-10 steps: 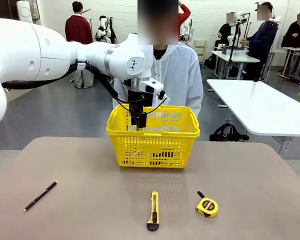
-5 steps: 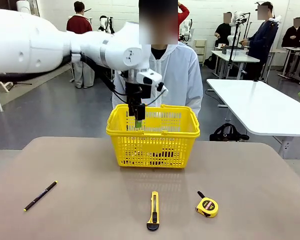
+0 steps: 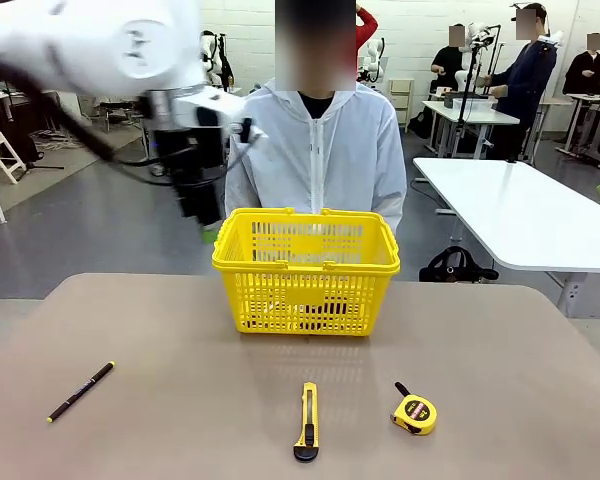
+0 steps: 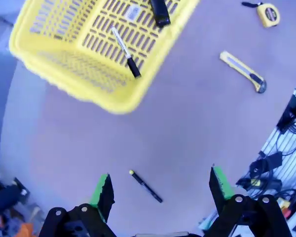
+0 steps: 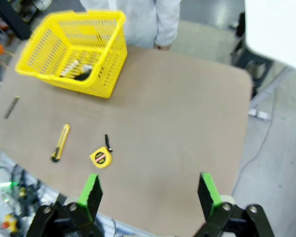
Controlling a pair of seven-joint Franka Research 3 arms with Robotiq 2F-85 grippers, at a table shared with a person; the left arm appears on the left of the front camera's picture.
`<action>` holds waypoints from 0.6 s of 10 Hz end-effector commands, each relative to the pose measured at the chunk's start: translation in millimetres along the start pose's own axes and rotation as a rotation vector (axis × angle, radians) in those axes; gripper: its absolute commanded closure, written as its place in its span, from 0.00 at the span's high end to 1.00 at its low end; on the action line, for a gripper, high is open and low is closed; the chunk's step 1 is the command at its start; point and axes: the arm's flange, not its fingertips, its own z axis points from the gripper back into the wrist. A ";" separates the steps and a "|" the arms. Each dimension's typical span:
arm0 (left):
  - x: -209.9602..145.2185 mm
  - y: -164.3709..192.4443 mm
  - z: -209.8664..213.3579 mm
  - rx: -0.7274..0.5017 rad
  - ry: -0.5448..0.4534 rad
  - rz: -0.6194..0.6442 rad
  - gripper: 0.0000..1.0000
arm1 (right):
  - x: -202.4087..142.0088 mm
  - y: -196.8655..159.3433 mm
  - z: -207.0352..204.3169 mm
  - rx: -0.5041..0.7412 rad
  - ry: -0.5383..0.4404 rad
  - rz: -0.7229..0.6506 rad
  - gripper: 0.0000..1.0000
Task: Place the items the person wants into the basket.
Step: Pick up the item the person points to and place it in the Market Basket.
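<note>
— Tan tabletop (image 3: 180, 330) under both arms, a busy hall behind. How does our left gripper (image 4: 160, 173) stand?
— From its wrist we see the green-padded fingers spread wide with nothing between them. In the front view it is a blur, so we read little there.
— What do we see nearest it?
— Framed between the fingers, down on the table, is the thin black pen (image 4: 145, 185) with the yellow tip. Farther ahead is the basket (image 4: 74, 74), one end cut off by the frame. The marker (image 4: 126, 52) lies on its floor, white barrel, black cap.
— Anything else inside?
— A dark object (image 4: 160, 11), cropped at the top edge; we cannot tell what it is.
— And the utility knife (image 4: 242, 72)?
— On the table, past the basket and apart from it, with the tape measure (image 4: 268, 14) beyond.
— Our right gripper (image 5: 148, 177)?
— Also gaping and empty, high above the table, well away from everything.
— The person (image 3: 320, 150)?
— To the right of our left gripper in the front view, behind the basket, which hides their hands.
</note>
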 end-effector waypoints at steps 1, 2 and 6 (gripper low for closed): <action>-62.0 -15.6 -10.7 0.022 -0.090 0.036 1.00 | -0.6 0.6 -1.6 -0.001 0.008 0.001 1.00; -81.7 -23.2 -16.3 0.018 -0.107 0.064 1.00 | -0.6 0.6 -1.6 -0.001 0.008 0.001 1.00; -96.2 -14.8 -16.9 0.012 -0.079 0.102 1.00 | -0.6 0.6 -1.6 -0.001 0.008 0.001 1.00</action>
